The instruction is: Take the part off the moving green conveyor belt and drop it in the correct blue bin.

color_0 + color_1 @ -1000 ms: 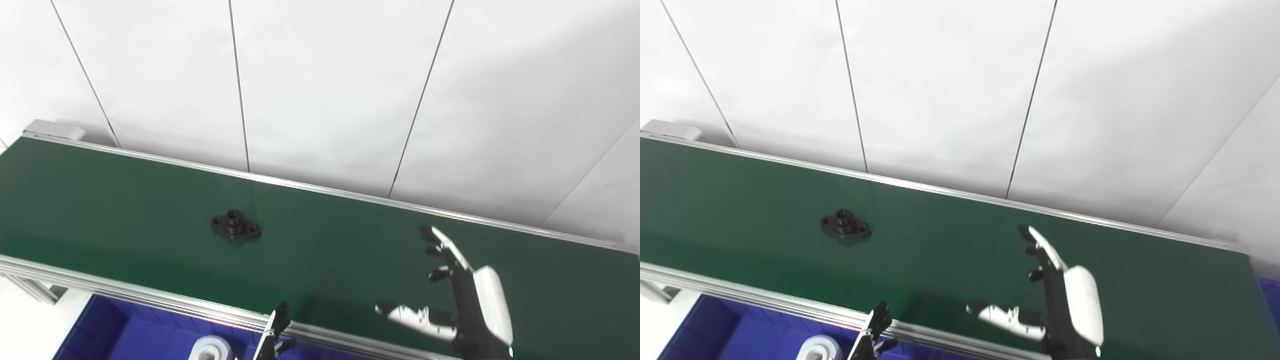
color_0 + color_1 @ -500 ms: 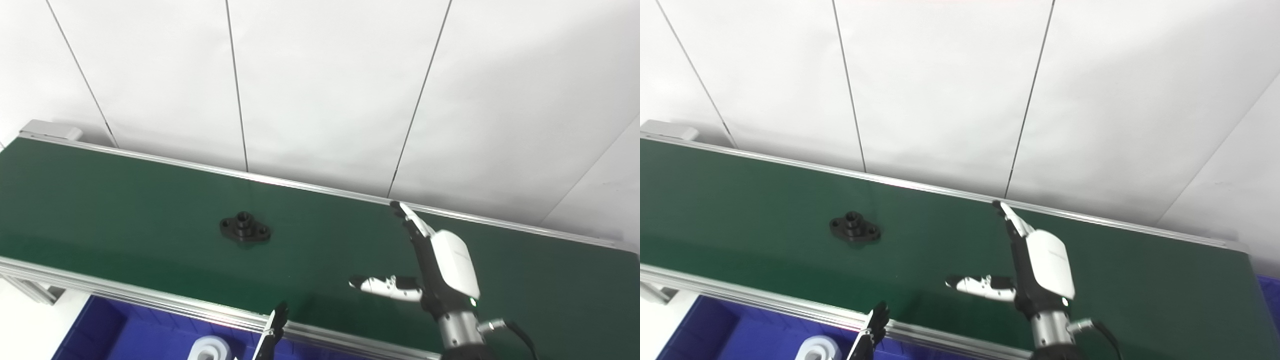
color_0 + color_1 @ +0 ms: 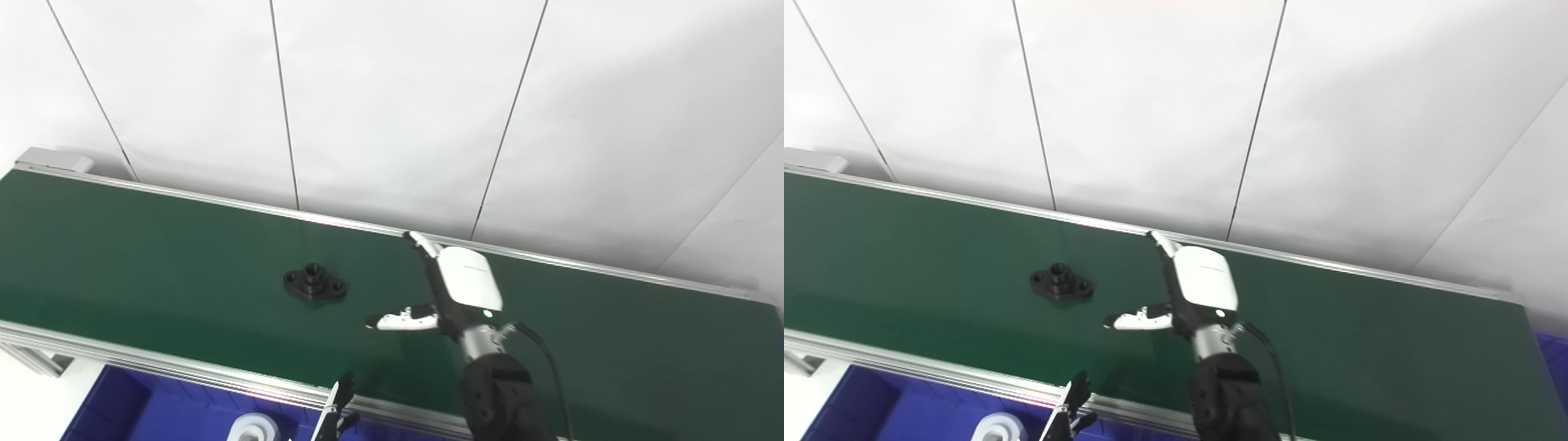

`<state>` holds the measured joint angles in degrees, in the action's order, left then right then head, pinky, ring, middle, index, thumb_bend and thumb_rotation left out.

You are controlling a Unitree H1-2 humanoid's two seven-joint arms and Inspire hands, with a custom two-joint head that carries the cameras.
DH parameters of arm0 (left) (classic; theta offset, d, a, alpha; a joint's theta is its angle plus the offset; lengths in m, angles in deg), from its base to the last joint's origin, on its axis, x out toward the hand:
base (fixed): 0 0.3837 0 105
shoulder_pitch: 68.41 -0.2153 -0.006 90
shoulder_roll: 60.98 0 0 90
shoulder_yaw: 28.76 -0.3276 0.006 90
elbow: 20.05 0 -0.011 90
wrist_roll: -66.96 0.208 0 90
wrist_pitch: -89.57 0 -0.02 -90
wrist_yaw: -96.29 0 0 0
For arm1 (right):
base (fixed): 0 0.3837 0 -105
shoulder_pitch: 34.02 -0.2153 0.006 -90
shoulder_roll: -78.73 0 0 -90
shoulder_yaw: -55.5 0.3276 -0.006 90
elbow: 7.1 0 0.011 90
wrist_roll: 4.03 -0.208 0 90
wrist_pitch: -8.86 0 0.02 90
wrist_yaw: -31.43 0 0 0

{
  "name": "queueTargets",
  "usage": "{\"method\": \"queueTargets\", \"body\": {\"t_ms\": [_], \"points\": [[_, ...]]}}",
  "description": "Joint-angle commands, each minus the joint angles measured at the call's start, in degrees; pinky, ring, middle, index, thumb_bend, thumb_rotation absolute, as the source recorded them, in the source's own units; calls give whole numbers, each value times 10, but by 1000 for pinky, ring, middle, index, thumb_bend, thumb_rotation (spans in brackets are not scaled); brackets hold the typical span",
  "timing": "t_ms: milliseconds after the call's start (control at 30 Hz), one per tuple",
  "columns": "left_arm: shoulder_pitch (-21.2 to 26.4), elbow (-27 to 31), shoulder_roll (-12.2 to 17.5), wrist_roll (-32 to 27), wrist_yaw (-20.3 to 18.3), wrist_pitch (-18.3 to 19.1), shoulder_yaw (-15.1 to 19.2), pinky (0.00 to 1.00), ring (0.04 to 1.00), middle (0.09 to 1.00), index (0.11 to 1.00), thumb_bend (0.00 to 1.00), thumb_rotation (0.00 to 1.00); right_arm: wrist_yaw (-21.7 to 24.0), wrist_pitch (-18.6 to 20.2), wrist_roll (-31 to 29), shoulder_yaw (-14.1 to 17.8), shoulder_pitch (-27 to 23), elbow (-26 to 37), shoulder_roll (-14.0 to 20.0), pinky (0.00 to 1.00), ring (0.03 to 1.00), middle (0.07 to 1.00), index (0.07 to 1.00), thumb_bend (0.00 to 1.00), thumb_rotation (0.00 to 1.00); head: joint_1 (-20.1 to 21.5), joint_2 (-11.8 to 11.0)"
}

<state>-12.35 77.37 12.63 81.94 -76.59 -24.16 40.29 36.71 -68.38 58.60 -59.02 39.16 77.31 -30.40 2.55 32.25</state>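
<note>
Part (image 3: 315, 283): black flanged piece lying flat on the green conveyor belt (image 3: 122, 257), left of centre. Your right hand (image 3: 456, 288) is over the belt, just right of the part and not touching it; fingers stretched toward the far rail, thumb spread out toward the part, nothing held. Your left hand (image 3: 335, 416) shows only fingertips at the bottom edge, near the front rail; you cannot tell its state. Blue bin (image 3: 153, 416) sits below the belt's near edge, with a white ring-shaped object (image 3: 254, 427) in it.
</note>
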Motion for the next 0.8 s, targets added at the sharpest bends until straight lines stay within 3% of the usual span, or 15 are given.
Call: {"method": "queueTargets", "body": {"t_ms": [0, 167, 267, 500, 767], "points": [[-12, 18, -22, 10, -1, -18, -18, 893, 981, 1000, 1000, 955, 1000, -18, 12, 6, -8, -32, -1, -11, 634, 755, 830, 887, 927, 533, -1, 1], [-13, 16, -22, 8, -3, -25, -25, 933, 996, 1000, 1000, 915, 1000, -19, 23, -3, -20, -59, -43, -20, 643, 757, 827, 879, 934, 534, -6, 3], [-15, 17, -23, 12, -1, -26, -27, 899, 984, 1000, 1000, 907, 1000, -15, 30, -10, -25, -72, -61, -23, 631, 759, 832, 883, 933, 540, -9, 5], [-22, 24, -25, -12, -11, -24, -39, 995, 1000, 1000, 1000, 924, 1000, -28, 33, -26, -39, -103, -111, -30, 601, 734, 814, 868, 938, 548, -21, 11], [-35, 32, -34, -3, -11, -22, -46, 995, 1000, 1000, 1000, 936, 1000, -26, 46, -49, -55, -121, -145, -38, 573, 699, 792, 850, 919, 540, -35, 19]]}}
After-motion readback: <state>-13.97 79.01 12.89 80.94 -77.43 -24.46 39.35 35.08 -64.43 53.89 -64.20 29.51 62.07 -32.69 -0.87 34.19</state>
